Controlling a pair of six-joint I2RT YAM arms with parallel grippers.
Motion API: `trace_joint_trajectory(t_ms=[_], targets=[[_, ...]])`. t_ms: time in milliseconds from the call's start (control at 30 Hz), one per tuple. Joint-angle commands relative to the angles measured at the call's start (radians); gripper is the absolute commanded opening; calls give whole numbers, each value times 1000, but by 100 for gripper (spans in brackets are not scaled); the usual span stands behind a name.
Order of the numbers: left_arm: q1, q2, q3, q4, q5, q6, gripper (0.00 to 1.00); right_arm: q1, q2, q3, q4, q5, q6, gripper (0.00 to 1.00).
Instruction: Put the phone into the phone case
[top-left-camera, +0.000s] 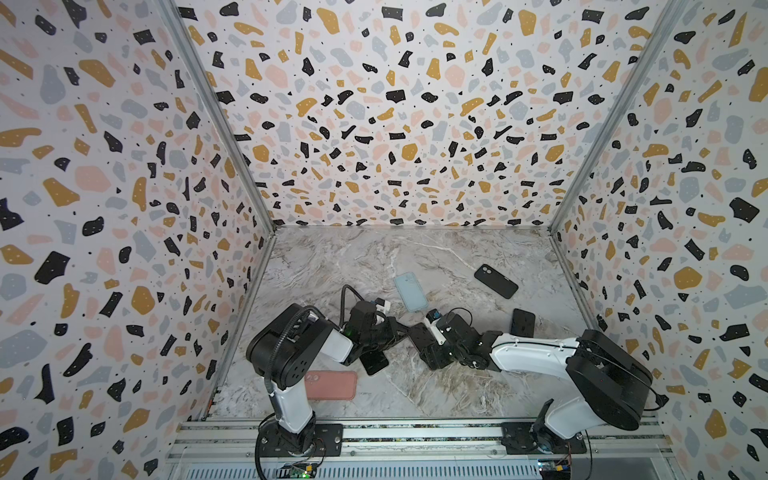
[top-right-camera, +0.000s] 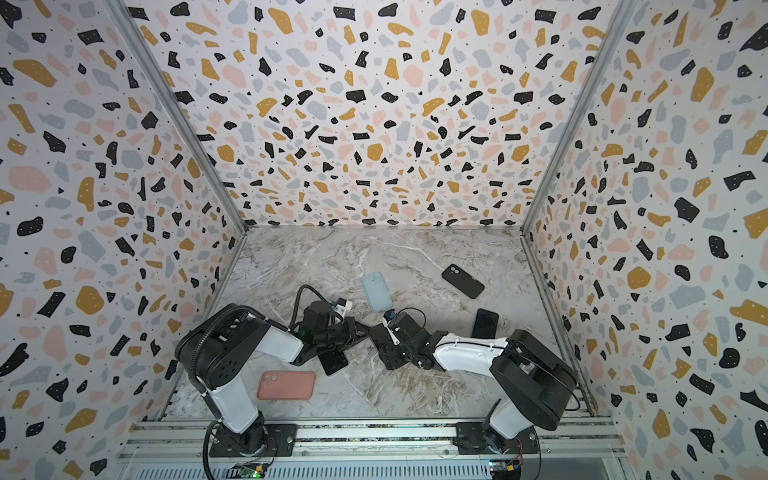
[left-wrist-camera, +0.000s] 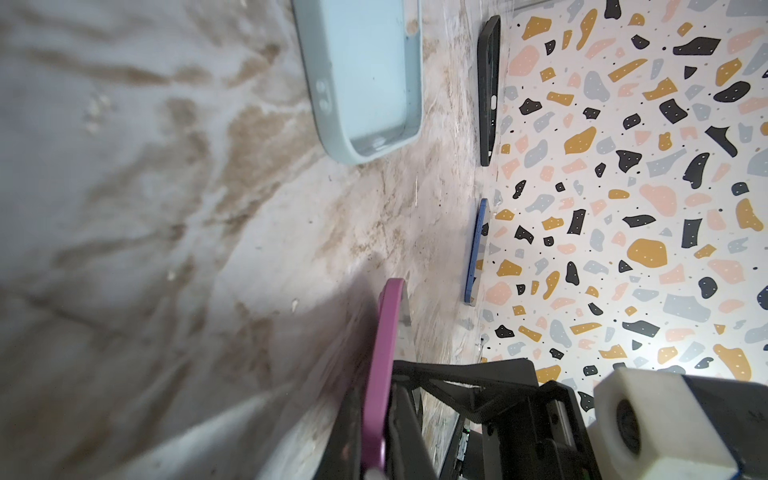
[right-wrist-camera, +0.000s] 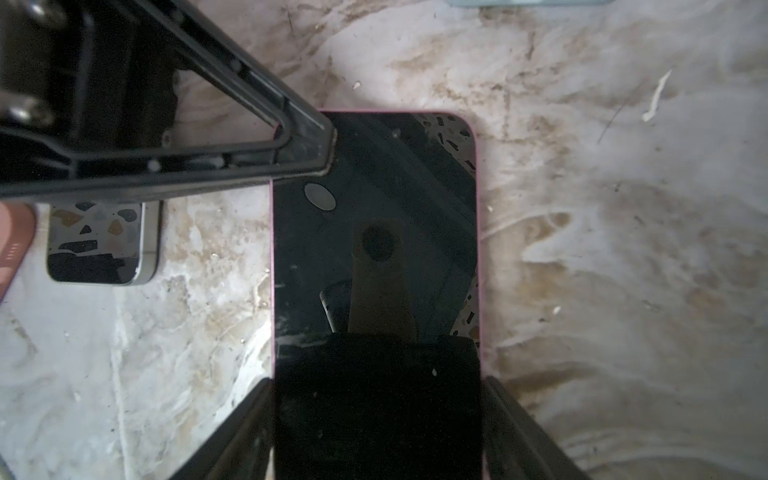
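Pink is the leftmost case (top-left-camera: 332, 384), lying flat on the worktop (top-left-camera: 374, 257), behind my left end effector (left-wrist-camera: 374, 399) and well apart from it. That end effector pinches the phone (right-wrist-camera: 374, 232) through its thickness at one corner, with one finger over the glass and one under it. The phone, pink-rimmed and screen up, bridges across to my right end effector (right-wrist-camera: 376, 395), whose fingers clamp its long edges across the width at the opposite end. So the phone sits directly between the two, held by both and in no case yet.

I judge this to be the two-handed grasp before insertion. A pale blue case (top-left-camera: 410, 291) lies mouth up just ahead of both end effectors. A black case (top-left-camera: 496, 281) lies further off, ahead of the right one. I cannot tell which case fits. The next move calls for carrying the phone level over an open case, squaring its corners to the rim, then pressing it down without the fingers fouling the lip.
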Motion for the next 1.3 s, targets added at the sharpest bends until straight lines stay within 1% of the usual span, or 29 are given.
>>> trace_joint_trajectory(t_ms=[0, 100, 167, 433, 600, 700, 900, 1100, 1267], targets=[[-6, 6, -15, 47, 27, 15, 0, 5, -17, -22, -11, -18, -13, 61], [-7, 0, -16, 50, 24, 13, 0, 4, -34, -24, -19, -12, -11, 68], [-6, -3, -15, 52, 23, 6, 0, 4, -48, -22, -29, -8, -3, 76], [-11, -35, 5, 27, 20, -5, 0, -1, -145, 7, -111, 28, 9, 89], [-14, -46, 15, 25, 15, -22, 0, -15, -219, 16, -141, 17, 20, 90], [-16, -49, 13, 78, 15, -67, 0, -31, -262, 23, -170, 21, 28, 90], [-16, -66, 12, 160, 27, -159, 0, -116, -382, 13, -187, -75, 83, 90], [-16, -97, 41, 181, 6, -217, 0, -198, -504, 3, -213, -132, 196, 88], [-16, -103, 71, 256, -21, -288, 0, -273, -591, -39, -179, -186, 342, 87]])
